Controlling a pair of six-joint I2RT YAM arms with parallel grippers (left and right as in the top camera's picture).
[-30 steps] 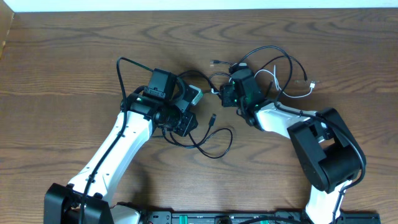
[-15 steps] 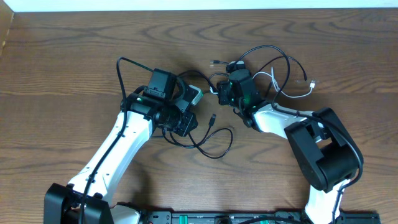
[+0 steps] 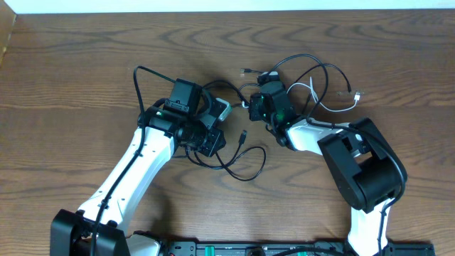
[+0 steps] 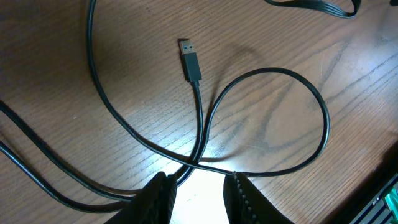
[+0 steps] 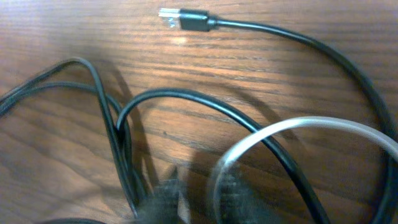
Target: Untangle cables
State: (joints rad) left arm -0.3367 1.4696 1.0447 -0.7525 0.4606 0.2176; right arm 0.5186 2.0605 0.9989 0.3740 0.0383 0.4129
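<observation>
Left gripper (image 4: pixel 199 198), fingers apart, at crossing black cables (image 4: pixel 200 124) on the wooden table (image 4: pixel 56 37); right gripper (image 5: pixel 196 198) blurred among them, closure cannot be told.

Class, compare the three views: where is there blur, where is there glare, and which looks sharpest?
Right wrist: blur smears the white cable; the plug is clearer. Left wrist: sharp, with glare on the table. Overhead: sharp, evenly lit.

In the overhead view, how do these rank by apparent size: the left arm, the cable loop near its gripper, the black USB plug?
Largest to smallest:
1. left arm
2. cable loop
3. USB plug, clearly the smallest
</observation>
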